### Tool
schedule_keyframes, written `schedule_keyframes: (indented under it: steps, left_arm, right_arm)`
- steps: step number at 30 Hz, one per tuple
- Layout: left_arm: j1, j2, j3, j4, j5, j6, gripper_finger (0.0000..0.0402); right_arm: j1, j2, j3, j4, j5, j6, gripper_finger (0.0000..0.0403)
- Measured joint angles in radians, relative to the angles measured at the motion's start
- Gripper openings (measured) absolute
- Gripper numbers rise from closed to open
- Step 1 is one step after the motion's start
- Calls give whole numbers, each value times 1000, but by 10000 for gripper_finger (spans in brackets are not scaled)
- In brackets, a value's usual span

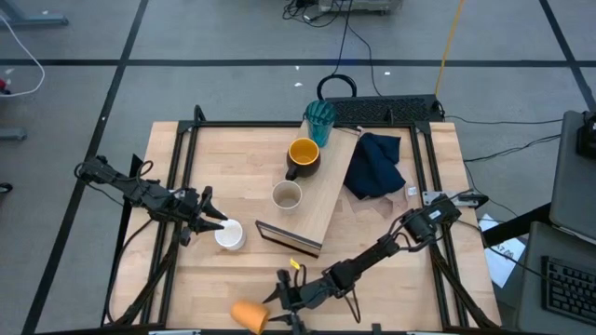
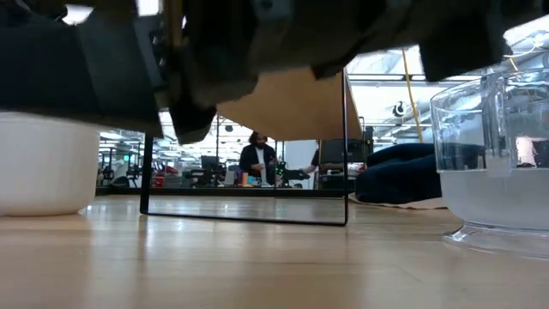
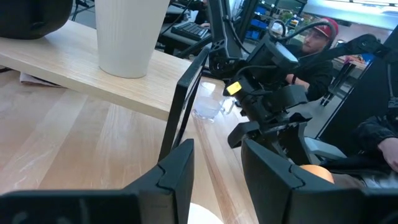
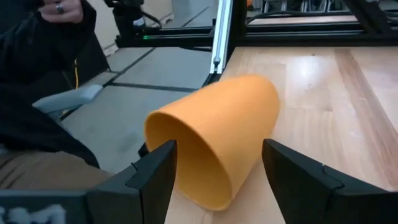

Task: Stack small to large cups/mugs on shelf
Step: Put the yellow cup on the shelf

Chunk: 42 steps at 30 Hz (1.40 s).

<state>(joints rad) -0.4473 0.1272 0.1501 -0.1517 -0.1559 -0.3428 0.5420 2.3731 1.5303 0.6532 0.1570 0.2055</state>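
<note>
Pale wood table (image 1: pixel 391 279) – matt orange cup (image 4: pixel 217 146), smooth plastic.
</note>
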Motion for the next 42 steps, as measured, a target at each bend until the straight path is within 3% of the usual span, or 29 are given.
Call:
schedule_keyframes:
  steps: [42]
  left_arm:
    - [0, 0, 0, 0, 0, -3, 134]
  right_arm:
    - [-6, 27, 0, 70, -2, -8, 226]
